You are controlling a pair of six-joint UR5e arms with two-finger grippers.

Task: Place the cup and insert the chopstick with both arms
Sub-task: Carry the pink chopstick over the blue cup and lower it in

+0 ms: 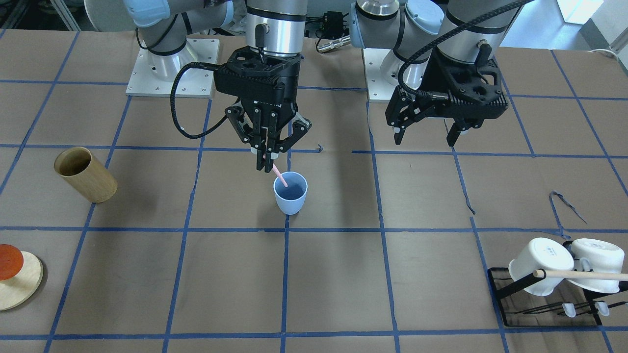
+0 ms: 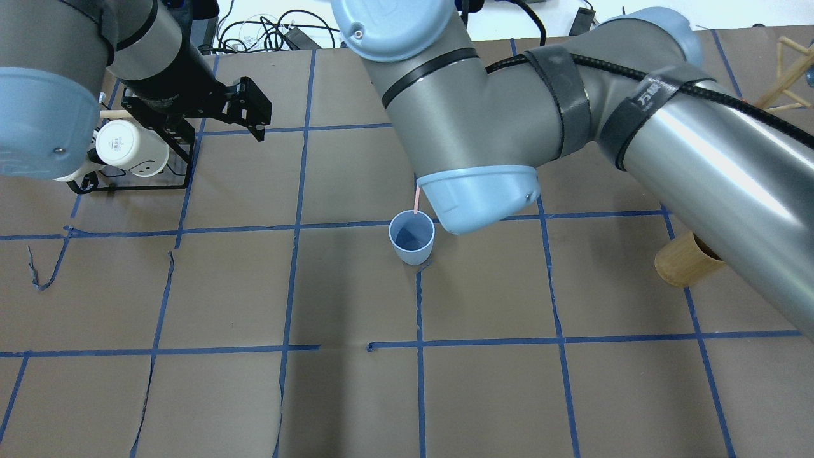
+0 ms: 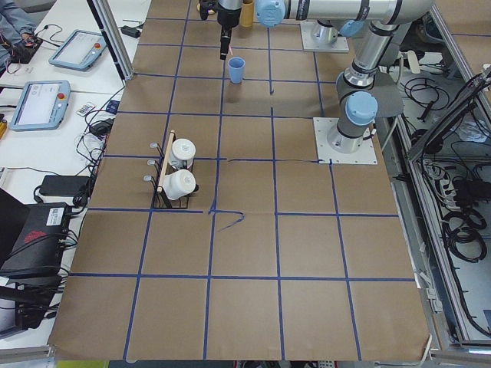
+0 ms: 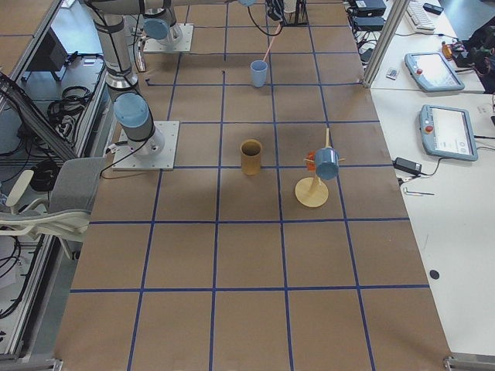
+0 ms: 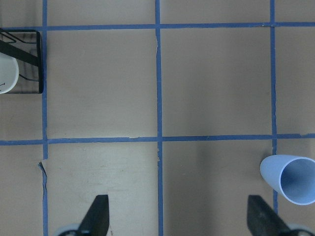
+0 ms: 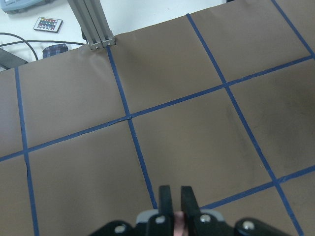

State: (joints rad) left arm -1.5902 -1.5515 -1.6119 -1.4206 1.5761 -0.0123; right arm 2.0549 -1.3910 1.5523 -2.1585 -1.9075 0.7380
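The light-blue cup (image 1: 290,192) stands upright near the table's middle; it also shows in the overhead view (image 2: 412,238) and at the right edge of the left wrist view (image 5: 290,179). My right gripper (image 1: 265,162) is above the cup, shut on the pale-pink chopstick (image 1: 280,176). The stick is tilted and its lower end is inside the cup's mouth. The right wrist view shows the fingers (image 6: 165,195) closed on something pink. My left gripper (image 1: 426,141) is open and empty, off to the cup's side above bare table.
A tan wooden cylinder (image 1: 86,175) stands toward my right. A round wooden stand with a red disc (image 1: 14,274) is beyond it. A black rack (image 1: 544,304) with two white mugs and a wooden rod (image 1: 584,275) is on my left.
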